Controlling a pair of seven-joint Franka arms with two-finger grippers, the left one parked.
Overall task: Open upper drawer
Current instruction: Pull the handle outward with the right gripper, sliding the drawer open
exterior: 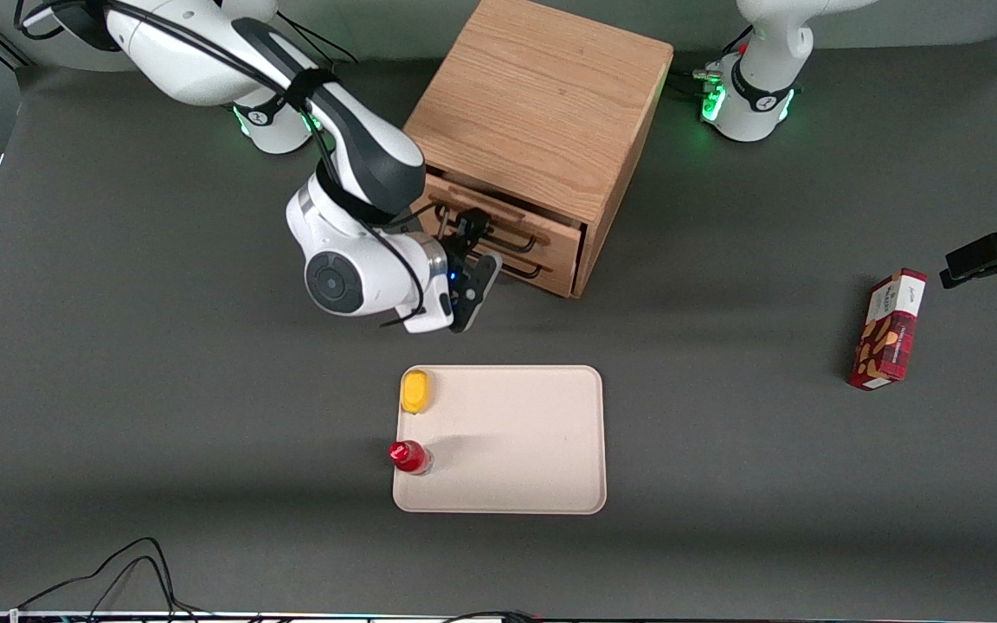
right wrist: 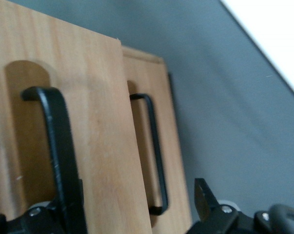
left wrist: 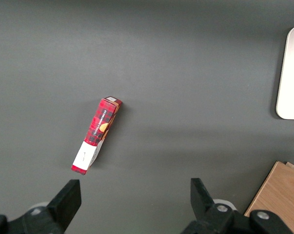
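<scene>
Tabletop [exterior: 118,363]: nothing is being seen here that is anchoring the cabinet [exterior: 542,95], which is being kept mid-way along the edge where the arm bases are mounted. If the slide is binding, the whole cabinet is likely being dragged toward the tray [exterior: 507,437] instead of the drawer being opened.

The tray is being kept near the middle of the camera-side edge, in line with the pull. A long stroke risks the wrist being swung down over it and the yellow item [exterior: 415,391] and red-capped bottle [exterior: 409,457] being clipped.

The upper drawer [exterior: 550,227] is being presented at the cabinet front, facing the tray, directly above the lower drawer [exterior: 555,260]. Whether it is already being held slightly proud cannot be told.

The gripper [exterior: 470,227] is being held at the upper handle [right wrist: 59,141] with the fingers spread wide. Nothing is being gripped. In the right wrist view the bar is being straddled off-centre, close to one finger [right wrist: 204,197]'s partner. When closure is being made, the bar could be pinched at the pad edge and lost mid-pull.

The lower handle [right wrist: 156,146] is being kept just beside it, same shape. A small downward drift and the wrong drawer is being pulled.

The red box [exterior: 890,329], toward the parked arm's end, is not being put at risk.
</scene>
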